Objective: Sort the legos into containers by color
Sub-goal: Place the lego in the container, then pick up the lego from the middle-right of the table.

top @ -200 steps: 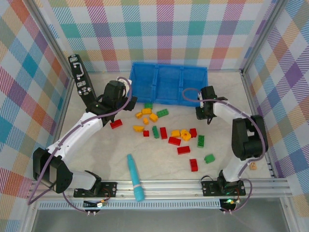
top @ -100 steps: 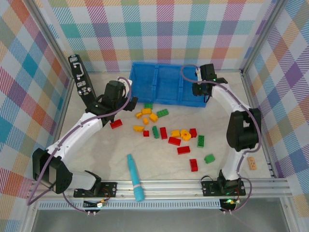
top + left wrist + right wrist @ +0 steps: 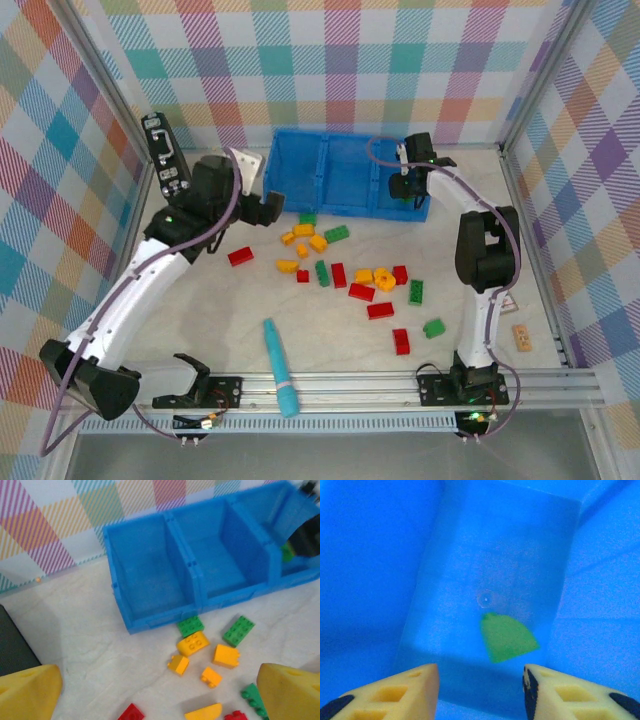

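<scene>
Over the right-hand compartment of the bright blue three-compartment plastic bin, the right gripper, yellow pads parted partway and gripping nothing. On the compartment floor below, loose, one green studded plastic brick, blurred, studs unreadable. Bin close against the checked back wall. At its left front corner, the left gripper, spread wide and empty, fingertips cut off at the wrist view's bottom corners. Just in front of the bin, the scattered red, yellow-orange and green plastic bricks. Open tabletop left of them, a narrower strip to the right. At the near edge, a long teal cylinder, tip over the metal rail. From the left wrist, right compartment partly covered by the dark gripper, far end cropped.
</scene>
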You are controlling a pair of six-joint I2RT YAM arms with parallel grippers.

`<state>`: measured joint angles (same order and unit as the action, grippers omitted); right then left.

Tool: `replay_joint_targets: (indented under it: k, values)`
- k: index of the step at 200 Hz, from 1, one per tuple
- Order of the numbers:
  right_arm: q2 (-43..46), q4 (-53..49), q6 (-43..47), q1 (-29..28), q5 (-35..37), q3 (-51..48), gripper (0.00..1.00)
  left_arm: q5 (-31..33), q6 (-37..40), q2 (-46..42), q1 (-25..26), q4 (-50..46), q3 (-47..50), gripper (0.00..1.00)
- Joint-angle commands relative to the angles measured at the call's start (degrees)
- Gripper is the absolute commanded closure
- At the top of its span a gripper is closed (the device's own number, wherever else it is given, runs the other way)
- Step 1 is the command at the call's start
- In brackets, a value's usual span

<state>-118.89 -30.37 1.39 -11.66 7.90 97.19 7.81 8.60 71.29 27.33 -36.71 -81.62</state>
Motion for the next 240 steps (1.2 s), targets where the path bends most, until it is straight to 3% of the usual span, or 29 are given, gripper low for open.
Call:
replay_joint_targets:
  k: [1,23,50,89,145,195,240]
  values:
    - [1.63,-1.57,0.72,-0.11,-0.87,1.56,0.49,-2.69,-0.30,1.15,0.53,-12.50,-11.48,0.00]
    - [3.43,-2.60,0.72,-0.46,-1.41,0.80,0.46,-3.93,-2.98,2.49,0.52,-18.91,-21.46,0.00]
    - [7.63,-3.56,0.55,-1.50,-3.11,-1.40,0.44,-1.09,-3.57,4.62,0.57,-23.74,-33.20,0.00]
    - [13.89,-8.31,-0.34,-6.49,-1.53,-6.30,0.38,1.76,-1.46,5.25,0.57,-22.35,-33.59,0.00]
    - [25.88,-10.74,-8.38,-12.42,-5.70,-24.85,0.26,0.48,-1.66,5.86,0.58,-21.39,-33.83,0.00]
    - [35.13,-9.71,-11.11,-16.25,-10.22,-36.99,0.27,-0.18,-1.48,6.58,0.56,-21.08,-33.19,0.00]
    - [36.02,-9.36,-12.79,-18.98,-11.55,-41.97,0.27,-0.42,-1.44,6.85,0.53,-21.27,-33.51,0.00]
